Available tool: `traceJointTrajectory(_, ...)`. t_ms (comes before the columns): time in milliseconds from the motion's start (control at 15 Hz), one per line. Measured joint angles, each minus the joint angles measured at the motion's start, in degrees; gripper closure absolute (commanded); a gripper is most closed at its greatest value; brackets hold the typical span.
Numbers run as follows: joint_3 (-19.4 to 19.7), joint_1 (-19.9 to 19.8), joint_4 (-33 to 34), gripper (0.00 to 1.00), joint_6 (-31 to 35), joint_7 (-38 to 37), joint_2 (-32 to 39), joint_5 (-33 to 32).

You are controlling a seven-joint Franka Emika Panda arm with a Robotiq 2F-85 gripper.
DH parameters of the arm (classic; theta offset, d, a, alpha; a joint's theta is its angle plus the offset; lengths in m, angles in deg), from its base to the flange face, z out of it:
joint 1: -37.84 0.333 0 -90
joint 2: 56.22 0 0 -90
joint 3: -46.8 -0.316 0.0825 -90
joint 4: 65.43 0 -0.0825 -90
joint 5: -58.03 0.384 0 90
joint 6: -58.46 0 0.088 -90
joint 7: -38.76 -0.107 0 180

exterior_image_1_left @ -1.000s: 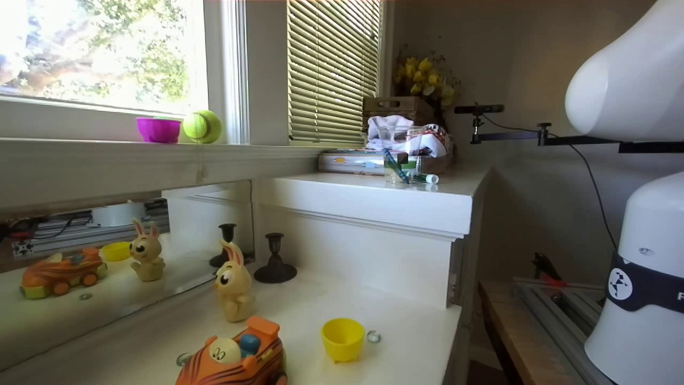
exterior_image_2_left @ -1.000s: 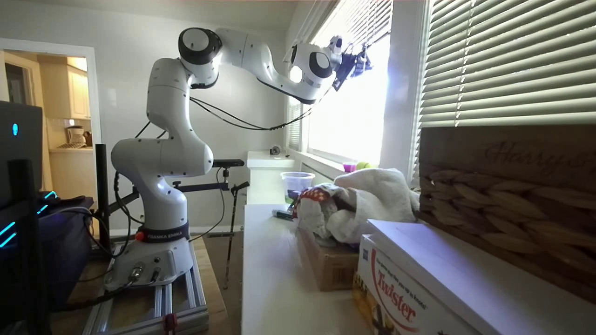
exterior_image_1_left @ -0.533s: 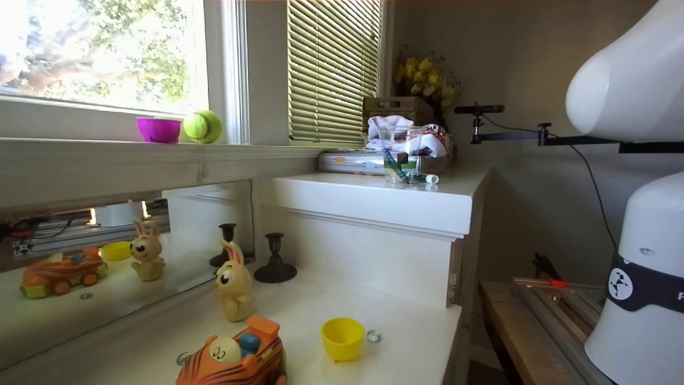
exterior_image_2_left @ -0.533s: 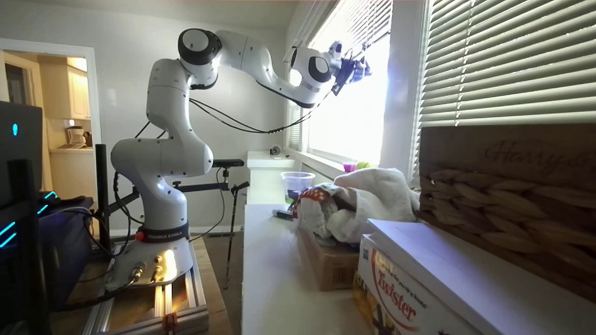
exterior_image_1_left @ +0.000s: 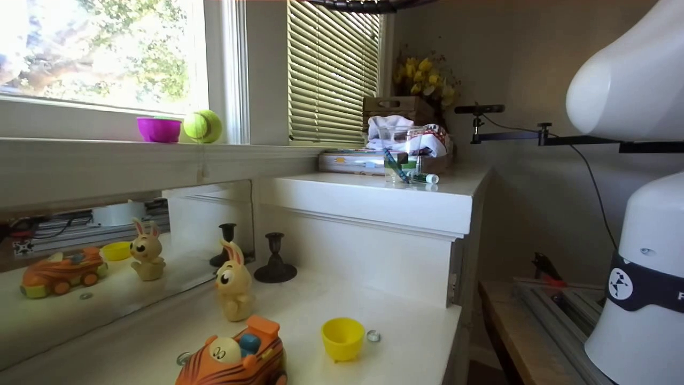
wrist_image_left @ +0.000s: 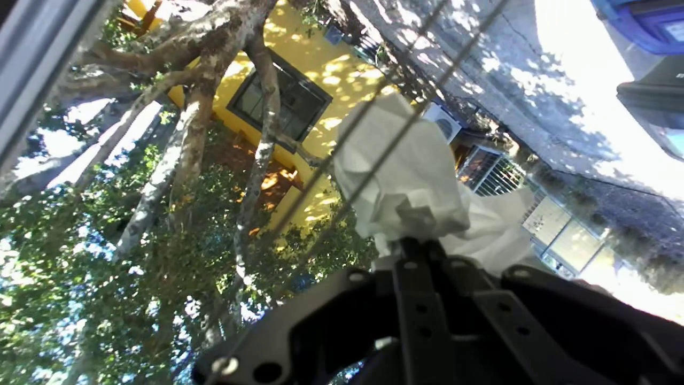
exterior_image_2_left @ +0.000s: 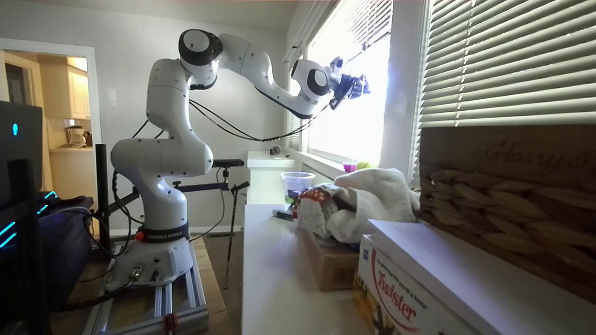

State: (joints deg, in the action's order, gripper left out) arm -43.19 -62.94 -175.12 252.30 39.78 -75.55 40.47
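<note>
My gripper [wrist_image_left: 419,248] is shut on a crumpled white tissue or cloth [wrist_image_left: 401,166] in the wrist view. The tissue spreads out beyond the fingertips and to the right behind them. In an exterior view the gripper [exterior_image_2_left: 359,86] is raised high in front of the bright window [exterior_image_2_left: 349,125], well above the sill; glare hides the tissue there. Thin dark cords [wrist_image_left: 368,182] run across the wrist view, in front of the tissue. A tree and a yellow house show through the glass behind it.
A purple bowl [exterior_image_1_left: 158,130] and a tennis ball [exterior_image_1_left: 203,126] sit on the sill. Below are a toy car [exterior_image_1_left: 235,355], a rabbit figure [exterior_image_1_left: 235,291], a yellow cup [exterior_image_1_left: 342,339] and a candlestick [exterior_image_1_left: 274,262]. A clear tub [exterior_image_2_left: 298,181], towels [exterior_image_2_left: 372,200] and boxes line the counter.
The forearm and gripper have moved down in front of the window. A dark cable has come in at the top of an exterior view. A brief warm light on the robot base is gone.
</note>
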Motion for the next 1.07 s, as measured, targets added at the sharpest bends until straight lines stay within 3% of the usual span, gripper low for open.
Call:
traceJointTrajectory(600, -3.1, -1.9, -9.5, 0.99, -6.6, 0.0, 0.0, 0.0)
traceJointTrajectory(1067, -3.4, -2.6, -10.3, 0.99, -8.8, 0.0, 0.0, 0.5)
